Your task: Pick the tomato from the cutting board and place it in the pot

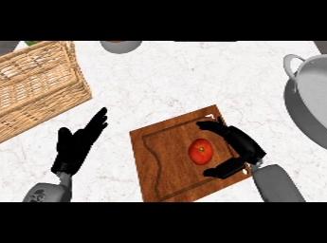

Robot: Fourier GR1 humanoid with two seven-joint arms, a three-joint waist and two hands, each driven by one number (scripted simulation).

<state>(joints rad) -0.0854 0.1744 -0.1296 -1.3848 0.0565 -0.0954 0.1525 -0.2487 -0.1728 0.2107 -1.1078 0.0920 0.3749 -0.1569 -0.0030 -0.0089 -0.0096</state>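
Red tomato (201,151) on the cutting board (166,156) is flanked, ungripped, by the open right hand (241,148), which should be closed evenly before lifting toward the pot (320,102).

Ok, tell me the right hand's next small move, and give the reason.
Probably close the right hand on the tomato. The tomato lies on the cutting board in the gap between the thumb and fingers, which are open around it and do not appear to touch it. The pot waits to the right.
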